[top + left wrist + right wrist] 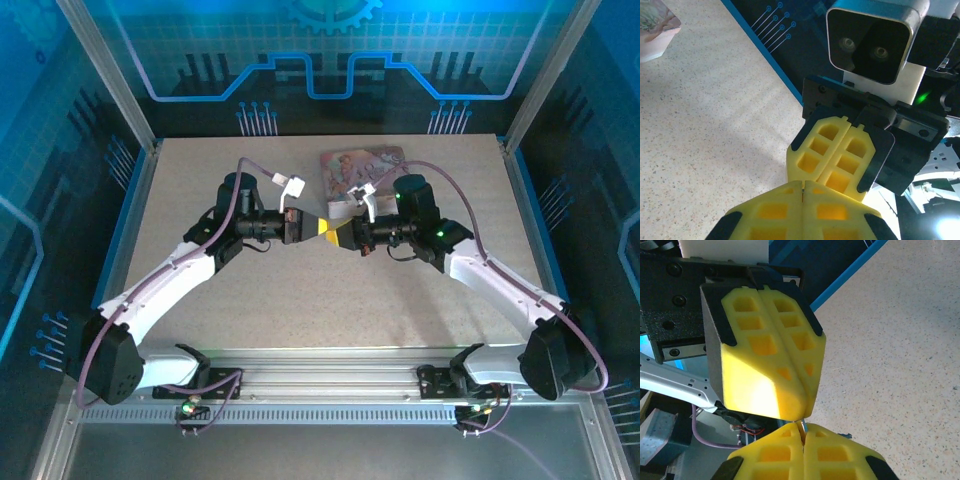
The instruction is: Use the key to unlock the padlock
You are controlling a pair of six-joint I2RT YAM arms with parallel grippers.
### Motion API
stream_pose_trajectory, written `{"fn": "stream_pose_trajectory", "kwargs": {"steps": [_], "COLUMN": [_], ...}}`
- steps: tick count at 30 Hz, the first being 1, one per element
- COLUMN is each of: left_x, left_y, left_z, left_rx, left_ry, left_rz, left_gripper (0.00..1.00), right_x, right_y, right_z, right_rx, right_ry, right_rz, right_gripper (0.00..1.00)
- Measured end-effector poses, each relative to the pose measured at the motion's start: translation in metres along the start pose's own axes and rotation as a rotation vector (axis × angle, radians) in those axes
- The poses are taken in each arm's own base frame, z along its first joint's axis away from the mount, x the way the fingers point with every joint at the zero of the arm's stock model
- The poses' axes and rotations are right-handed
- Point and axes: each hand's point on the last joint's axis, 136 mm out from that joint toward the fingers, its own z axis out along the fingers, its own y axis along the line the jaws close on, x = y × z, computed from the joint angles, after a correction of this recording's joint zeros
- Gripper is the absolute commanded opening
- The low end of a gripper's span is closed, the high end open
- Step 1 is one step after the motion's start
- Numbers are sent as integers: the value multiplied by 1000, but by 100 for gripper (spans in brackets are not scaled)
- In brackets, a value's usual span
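My two grippers meet tip to tip above the middle of the table. The left gripper point(312, 228) is shut, and a tiny dark sliver, apparently the padlock point(802, 190), shows in the seam of its yellow pads; the rest of it is hidden. The right gripper point(338, 234) is shut on a thin silvery bit, the key point(803, 426), which pokes from its tips toward the left gripper point(801, 412). In the left wrist view the right gripper point(816, 181) touches the tips of my left gripper point(803, 187). Whether the key sits in the lock is hidden.
A pink illustrated tin point(362, 168) lies flat at the back of the table, just behind the right arm, and its corner point(655, 30) shows in the left wrist view. A blue rim point(128, 235) borders the speckled table point(300, 300).
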Motion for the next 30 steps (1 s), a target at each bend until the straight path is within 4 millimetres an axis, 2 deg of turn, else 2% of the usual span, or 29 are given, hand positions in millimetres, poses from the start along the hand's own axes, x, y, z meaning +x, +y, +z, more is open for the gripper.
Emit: {"fn": "stream_pose_trajectory", "kwargs": {"steps": [2, 6, 8, 9, 13, 23, 30], "left_x": [0, 0, -1, -1, -6, -2, 1], "left_y": [0, -4, -6, -6, -4, -11, -13], "left_z": [0, -1, -1, -2, -8, -10, -10], "left_rx": [1, 13, 19, 20, 15, 59, 74], "left_ry": [0, -1, -3, -6, -22, 2, 18], "left_rz": [0, 9, 13, 16, 18, 21, 18], "left_gripper": [3, 34, 44, 46, 46, 28, 28], "right_x": [0, -2, -2, -1, 3, 11, 11], "right_y": [0, 5, 9, 11, 16, 14, 11], "right_z": [0, 0, -1, -1, -1, 1, 1], "right_rx": [-3, -32, -57, -66, -99, -116, -111], "right_ry": [-1, -2, 2, 5, 22, 60, 61], "right_rz": [-1, -9, -15, -15, -25, -16, -8], "right_gripper": [0, 0, 0, 0, 0, 0, 0]}}
